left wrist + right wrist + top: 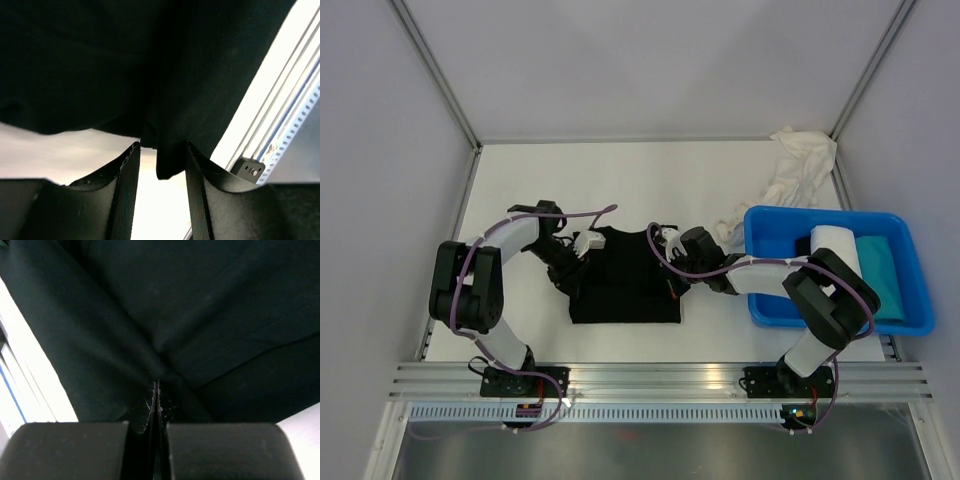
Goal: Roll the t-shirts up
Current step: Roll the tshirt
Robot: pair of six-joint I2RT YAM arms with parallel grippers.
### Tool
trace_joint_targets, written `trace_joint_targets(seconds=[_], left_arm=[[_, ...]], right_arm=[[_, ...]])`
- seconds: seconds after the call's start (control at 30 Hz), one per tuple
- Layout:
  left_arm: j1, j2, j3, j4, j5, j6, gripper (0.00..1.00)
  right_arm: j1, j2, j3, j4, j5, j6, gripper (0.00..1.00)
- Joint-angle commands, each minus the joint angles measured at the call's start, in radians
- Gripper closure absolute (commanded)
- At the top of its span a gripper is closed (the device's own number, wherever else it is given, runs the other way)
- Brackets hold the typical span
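The main risk is an uneven hold on the black shirt [625, 285]. The right gripper [156, 385] has its jaws pressed almost together on a pinch of cloth. The left gripper [162, 145] stands partly open, with a fold hanging between its fingers and touching only one of them, though the dark cloth makes that contact hard to judge. If both arms pulled now, the left edge could slip free, so the roll would start skewed or drag the shirt across the bench [570, 180]. A thin pinch could also lift only the top layer and undo the fold.

The shirt lies folded into a rectangle at the bench's middle. The left gripper [584, 243] sits at its left edge and the right gripper [669, 238] at its right edge. Both arms are bent low, with forearms reaching inward. Right of the shirt is a blue bin [760, 215] holding a white roll [835, 243] and a teal shirt [880, 265]. A crumpled white shirt [800, 165] lies beyond it.
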Motion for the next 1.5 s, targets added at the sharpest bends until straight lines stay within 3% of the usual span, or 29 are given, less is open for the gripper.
trace_joint_targets(seconds=[0.0, 0.27, 0.53, 0.63, 0.67, 0.77, 0.9, 0.97, 1.03, 1.17, 1.33, 1.43, 1.47], left_arm=[[0.007, -0.024, 0.036, 0.038, -0.046, -0.079, 0.54], [0.008, -0.037, 0.065, 0.058, -0.106, -0.179, 0.52], [-0.016, -0.273, 0.097, 0.056, -0.051, -0.253, 0.44], [-0.061, -0.384, 0.067, 0.058, -0.006, -0.204, 0.41], [-0.122, -0.461, 0.020, 0.059, -0.010, -0.176, 0.37], [-0.292, -0.543, -0.093, 0.127, -0.180, -0.144, 0.34], [-0.377, -0.540, -0.257, 0.255, -0.414, -0.148, 0.31], [-0.439, -0.536, -0.277, 0.283, -0.486, -0.150, 0.20], [-0.487, -0.537, -0.305, 0.297, -0.517, -0.157, 0.17], [-0.584, -0.524, -0.422, 0.380, -0.590, -0.161, 0.17], [-0.590, -0.508, -0.533, 0.566, -0.679, -0.134, 0.21], [-0.592, -0.510, -0.568, 0.621, -0.713, -0.124, 0.30], [-0.590, -0.514, -0.572, 0.624, -0.718, -0.125, 0.41]], right_arm=[[-0.013, 0.019, -0.005, 0.070, 0.009, 0.034, 1.00], [-0.014, 0.039, 0.009, 0.052, 0.051, 0.031, 1.00], [-0.014, 0.038, 0.010, 0.028, 0.118, 0.080, 1.00], [-0.014, 0.035, 0.010, 0.027, 0.126, 0.092, 1.00], [-0.014, 0.033, 0.010, 0.026, 0.127, 0.094, 1.00], [-0.014, 0.030, 0.013, 0.012, 0.144, 0.085, 1.00], [-0.014, 0.028, 0.010, 0.009, 0.141, 0.080, 1.00], [-0.014, 0.030, 0.010, 0.003, 0.138, 0.075, 1.00], [-0.014, 0.027, 0.007, 0.003, 0.140, 0.075, 1.00], [-0.014, 0.021, 0.007, 0.000, 0.144, 0.074, 1.00], [-0.014, 0.004, 0.013, -0.017, 0.144, 0.049, 1.00], [-0.014, -0.016, 0.018, -0.025, 0.124, 0.020, 1.00], [-0.014, -0.034, 0.019, -0.025, 0.121, 0.010, 1.00]])
